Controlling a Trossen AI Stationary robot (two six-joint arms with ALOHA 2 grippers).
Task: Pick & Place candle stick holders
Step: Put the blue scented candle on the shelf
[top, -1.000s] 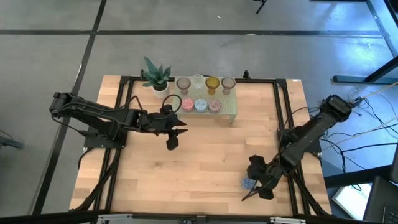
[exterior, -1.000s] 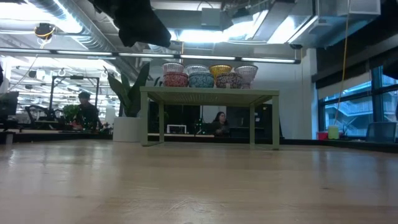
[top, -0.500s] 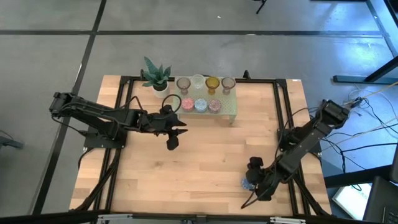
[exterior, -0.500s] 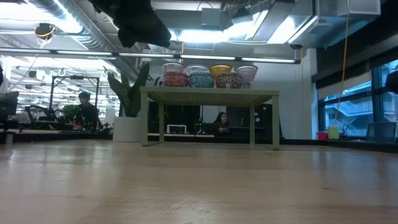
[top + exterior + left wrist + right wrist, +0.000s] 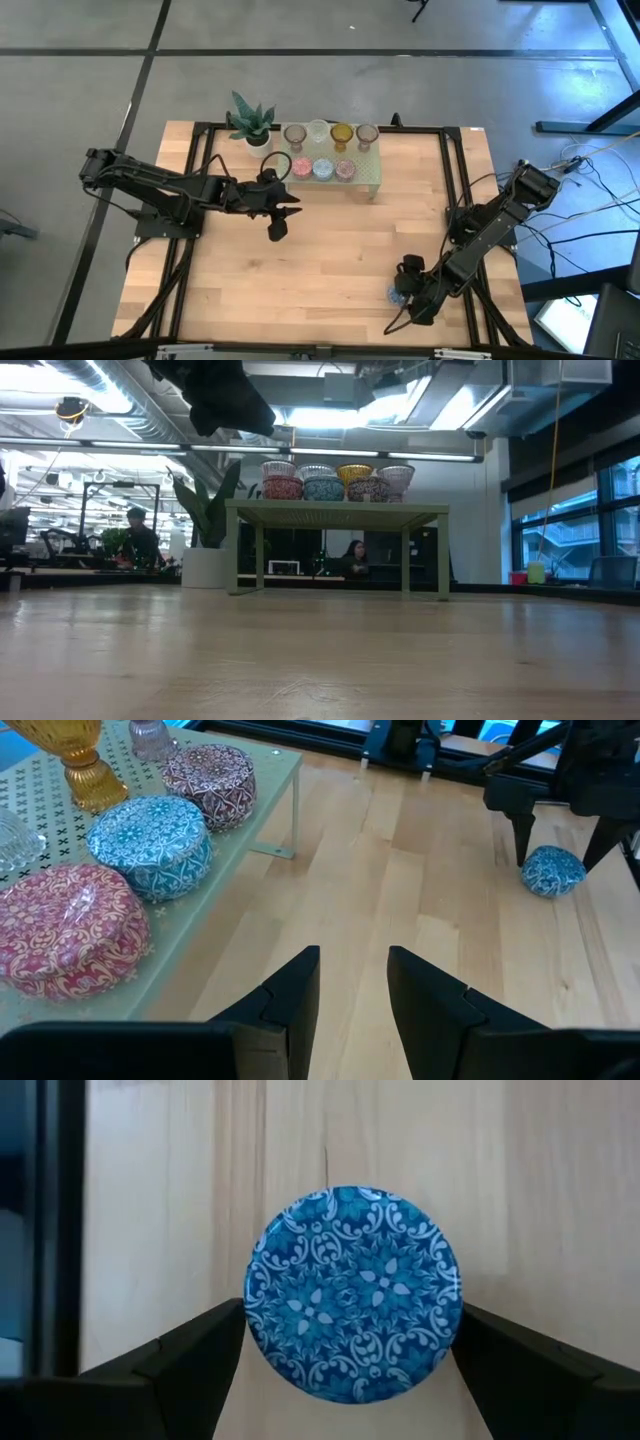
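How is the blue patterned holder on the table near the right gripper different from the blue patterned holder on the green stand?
The blue holder on the table lies alone on the bare wood, between the open fingers of the right gripper. The blue holder on the stand sits raised on the pale green stand, between a red holder and a dark red holder, with no gripper around it. Both are round with a blue and white ornamental pattern.

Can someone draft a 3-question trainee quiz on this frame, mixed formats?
1. True or false: the right gripper has open fingers straddling the blue holder on the table.
2. Where is the left gripper? A) over bare table beside the green stand B) gripping the amber holder C) above the plant
3. How many holders sit on the stand in the high view?

Key: 1 true; 2 A; 3 seven.
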